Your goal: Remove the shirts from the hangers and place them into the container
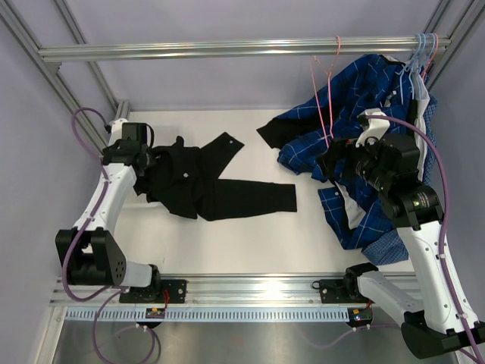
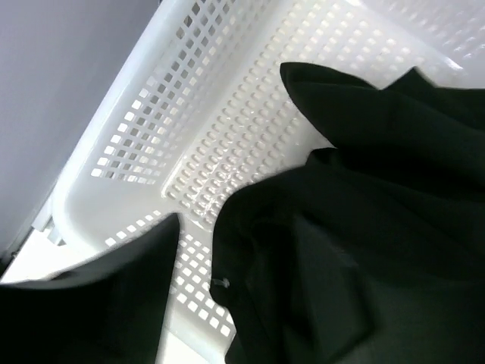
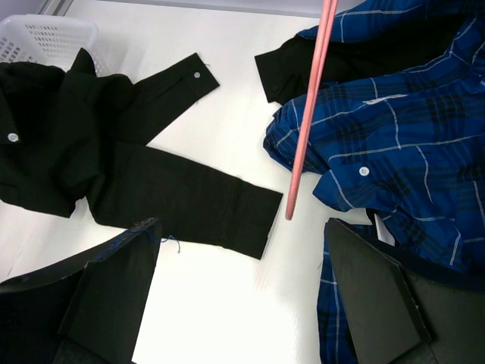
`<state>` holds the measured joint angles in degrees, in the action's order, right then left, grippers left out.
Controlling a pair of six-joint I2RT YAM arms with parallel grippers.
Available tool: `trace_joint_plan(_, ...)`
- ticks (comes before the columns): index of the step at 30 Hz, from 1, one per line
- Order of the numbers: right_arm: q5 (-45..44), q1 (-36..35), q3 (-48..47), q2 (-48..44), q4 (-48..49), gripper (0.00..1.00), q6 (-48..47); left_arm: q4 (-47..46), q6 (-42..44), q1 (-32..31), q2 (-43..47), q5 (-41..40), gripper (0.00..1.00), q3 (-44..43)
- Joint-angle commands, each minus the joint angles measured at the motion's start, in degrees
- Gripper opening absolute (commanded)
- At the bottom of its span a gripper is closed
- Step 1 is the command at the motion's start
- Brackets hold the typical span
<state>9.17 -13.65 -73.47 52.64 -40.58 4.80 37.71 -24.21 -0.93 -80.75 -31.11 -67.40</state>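
Left: the left gripper (image 1: 144,161), its finger spread not discernible, sits over the black shirt (image 1: 220,193). The shirt lies partly in the container (image 2: 144,129) with its sleeves trailing across the tabletop (image 1: 250,235), so gathering them inward would complete the deposit. Right: the right gripper (image 3: 241,224), fingers wide and empty, faces the blue plaid shirt (image 1: 352,98) behind the empty pink hanger (image 1: 330,98).

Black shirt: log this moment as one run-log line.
black shirt: partly over container, sleeves on table | left gripper: at container, state unclear | right gripper: open, empty, near pink hanger and blue plaid shirt
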Motion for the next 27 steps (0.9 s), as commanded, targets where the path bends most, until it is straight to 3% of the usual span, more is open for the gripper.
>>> trace_joint_plan(1, 0.85, 0.12, -1.41, -0.87, -0.56, 0.99, -0.40, -2.03, -1.46, -0.39, 6.56, 0.35, 0.76, -4.31)
trace_joint_plan(4, 0.85, 0.12, -1.59, -1.05, -0.82, 0.99, -0.49, -1.77, -0.23, -1.44, 10.69, 4.72, 0.90, -6.87)
trace_joint_plan(7, 0.85, 0.20, -1.59, -0.96, -0.64, 0.99, -0.40, 1.29, 2.58, -9.59, 11.06, 3.36, 0.99, -10.73)
trace_joint_plan(8, 0.94, 0.20, -1.67, -0.79, -0.56, 0.99, -0.40, 1.92, 3.37, -15.27, 10.88, 2.56, 0.99, -11.70)
trace_joint_plan(13, 1.73, 0.20, -2.11, -0.26, -0.38, 0.99, 0.12, 4.12, 1.01, -31.29, 7.28, 2.90, 0.99, -14.96)
trace_joint_plan(17, 2.61, 0.20, -1.85, 0.00, -0.03, 0.99, 0.56, 1.67, -1.62, -37.90, 0.70, 5.44, 0.99, -14.69)
trace_joint_plan(22, 3.57, 0.20, -1.15, 0.27, -0.12, 1.00, 1.18, -2.82, -4.44, -39.33, -10.36, 10.97, 0.99, -12.68)
trace_joint_plan(27, 4.37, 0.12, 0.17, -0.26, -0.29, 0.99, 1.79, -5.72, -5.41, -39.24, -18.03, 9.58, 0.99, -10.65)
